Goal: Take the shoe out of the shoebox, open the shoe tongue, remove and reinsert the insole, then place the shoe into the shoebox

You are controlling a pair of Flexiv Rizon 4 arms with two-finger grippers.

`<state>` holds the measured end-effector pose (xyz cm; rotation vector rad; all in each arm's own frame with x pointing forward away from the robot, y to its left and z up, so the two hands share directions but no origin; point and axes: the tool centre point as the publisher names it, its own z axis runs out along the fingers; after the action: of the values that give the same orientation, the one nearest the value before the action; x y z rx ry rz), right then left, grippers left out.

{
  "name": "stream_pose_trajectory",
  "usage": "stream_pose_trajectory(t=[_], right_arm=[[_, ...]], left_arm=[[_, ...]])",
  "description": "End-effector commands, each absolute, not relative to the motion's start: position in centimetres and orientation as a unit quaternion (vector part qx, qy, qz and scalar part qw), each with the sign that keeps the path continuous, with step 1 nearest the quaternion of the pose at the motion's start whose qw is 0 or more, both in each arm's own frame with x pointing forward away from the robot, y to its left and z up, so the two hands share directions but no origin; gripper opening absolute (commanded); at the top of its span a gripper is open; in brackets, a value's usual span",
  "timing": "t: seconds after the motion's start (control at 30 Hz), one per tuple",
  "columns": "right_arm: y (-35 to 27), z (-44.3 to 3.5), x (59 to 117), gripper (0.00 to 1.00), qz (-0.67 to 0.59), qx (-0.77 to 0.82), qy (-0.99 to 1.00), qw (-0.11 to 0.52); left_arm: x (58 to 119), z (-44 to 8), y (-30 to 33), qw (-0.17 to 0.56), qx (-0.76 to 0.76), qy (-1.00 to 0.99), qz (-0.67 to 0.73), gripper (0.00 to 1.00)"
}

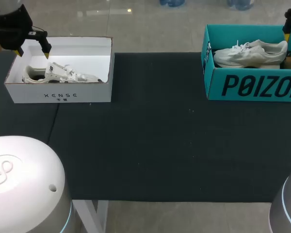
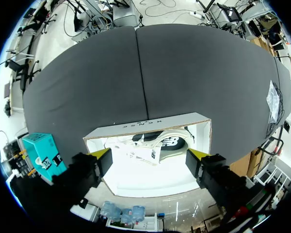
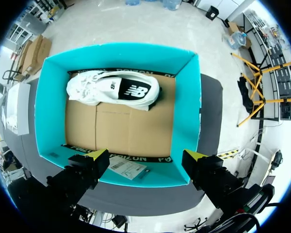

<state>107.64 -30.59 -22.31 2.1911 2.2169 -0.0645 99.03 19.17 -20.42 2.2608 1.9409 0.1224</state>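
Head view: your left jaws hang wide open and empty over the shoe (image 1: 63, 74) in the white box (image 1: 58, 96), counter's (image 1: 155, 145) far left corner; right jaws, likewise open, over the teal box (image 1: 252, 87) and its shoe (image 1: 250, 53).

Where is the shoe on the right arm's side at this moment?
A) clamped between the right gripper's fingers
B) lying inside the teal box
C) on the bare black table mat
B: the white shoe lies on the floor of the teal box, and the right gripper is open, holding nothing.
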Motion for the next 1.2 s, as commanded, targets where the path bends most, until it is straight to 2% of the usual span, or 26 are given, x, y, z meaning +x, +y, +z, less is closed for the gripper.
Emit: stream_pose_trajectory(t=[0.03,0.67,0.8,1.2], right_arm=[[-30.6,-22.3,107.7,1.0,-0.022,0.703,0.711,0.011],[-30.3,-27.3,115.6,1.0,-0.033,0.722,0.691,0.014],[-31.0,-27.7,116.6,1.0,-0.025,0.725,0.687,0.031],[-31.5,-28.9,117.8,1.0,-0.025,0.732,0.681,0.026]], left_arm=[[99.0,-20.4,19.2,0.079,0.756,0.648,0.042,1.0],[99.0,-20.4,19.2,0.079,0.756,0.648,0.042,1.0],[99.0,-20.4,19.2,0.079,0.756,0.648,0.042,1.0],[99.0,-20.4,19.2,0.079,0.756,0.648,0.042,1.0]])
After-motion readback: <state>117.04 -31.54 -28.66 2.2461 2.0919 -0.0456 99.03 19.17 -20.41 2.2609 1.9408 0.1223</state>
